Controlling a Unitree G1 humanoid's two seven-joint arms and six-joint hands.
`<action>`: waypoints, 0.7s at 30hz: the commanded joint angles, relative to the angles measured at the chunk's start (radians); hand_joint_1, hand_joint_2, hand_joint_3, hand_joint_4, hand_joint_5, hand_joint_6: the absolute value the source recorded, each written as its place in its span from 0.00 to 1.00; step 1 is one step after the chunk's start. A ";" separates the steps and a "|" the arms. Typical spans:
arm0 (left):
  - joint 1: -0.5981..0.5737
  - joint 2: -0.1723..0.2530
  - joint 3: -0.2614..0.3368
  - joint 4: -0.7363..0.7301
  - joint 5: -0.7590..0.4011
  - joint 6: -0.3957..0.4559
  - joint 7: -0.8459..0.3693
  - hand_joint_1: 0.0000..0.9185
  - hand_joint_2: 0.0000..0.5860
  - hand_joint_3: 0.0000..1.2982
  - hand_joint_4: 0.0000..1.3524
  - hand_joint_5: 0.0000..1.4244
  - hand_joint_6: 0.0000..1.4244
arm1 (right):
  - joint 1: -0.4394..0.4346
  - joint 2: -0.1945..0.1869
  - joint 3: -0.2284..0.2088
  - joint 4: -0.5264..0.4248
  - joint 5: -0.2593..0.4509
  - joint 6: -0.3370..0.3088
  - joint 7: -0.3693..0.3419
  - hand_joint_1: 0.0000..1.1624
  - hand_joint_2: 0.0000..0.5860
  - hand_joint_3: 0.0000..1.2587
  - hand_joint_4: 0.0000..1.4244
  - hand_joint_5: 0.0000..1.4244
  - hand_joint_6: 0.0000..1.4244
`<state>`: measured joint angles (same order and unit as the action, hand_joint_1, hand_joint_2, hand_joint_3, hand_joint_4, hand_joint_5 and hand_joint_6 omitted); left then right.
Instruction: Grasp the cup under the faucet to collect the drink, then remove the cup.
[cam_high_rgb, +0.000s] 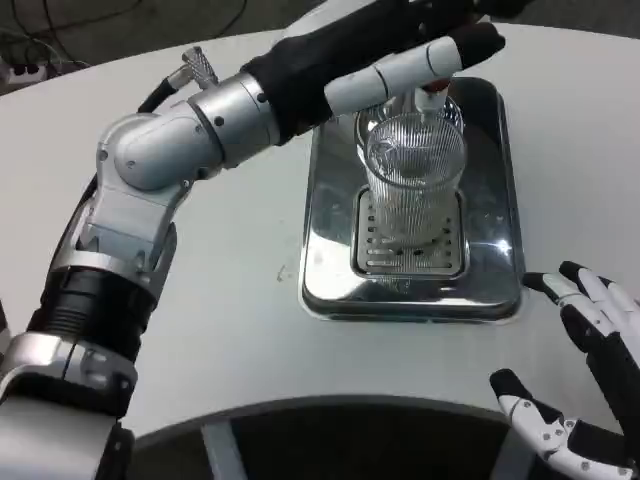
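Cup (414, 178): ribbed clear glass, upright on drain grate of steel tray (335, 270) under faucet, ungrasped; left robot hand (430, 55) reaches over its rim, grip state unclear; right robot hand (590, 350) spread, idle above bench right of tray; risk: forearm knocks cup over.

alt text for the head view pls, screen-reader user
A ribbed clear cup stands on the grate of a shiny metal drip tray on a white table. The robot's left hand reaches over the cup; its right hand hovers open near the tray's corner.
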<state>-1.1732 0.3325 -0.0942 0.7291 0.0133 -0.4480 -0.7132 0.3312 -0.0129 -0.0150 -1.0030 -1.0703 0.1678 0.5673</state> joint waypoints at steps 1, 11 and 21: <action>-0.008 0.006 -0.040 0.028 0.050 -0.054 -0.008 0.00 0.19 0.09 0.03 0.10 0.07 | 0.004 -0.004 -0.010 0.003 0.027 0.009 -0.016 0.38 0.71 0.09 0.00 0.00 0.00; -0.019 0.026 -0.076 0.061 0.099 -0.122 0.012 0.00 0.17 0.07 0.01 0.09 0.05 | -0.048 -0.012 -0.033 0.033 0.182 0.047 -0.037 0.37 0.65 0.06 0.00 0.00 0.00; -0.019 0.031 -0.075 0.072 0.107 -0.146 0.010 0.00 0.17 0.07 0.00 0.08 0.05 | -0.138 -0.003 -0.045 0.125 0.419 0.117 -0.109 0.49 0.47 0.00 0.00 0.00 0.02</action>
<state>-1.2007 0.3546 -0.1421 0.7876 0.0896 -0.5880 -0.6829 0.2100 -0.0136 -0.0591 -0.9101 -0.7046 0.2713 0.4890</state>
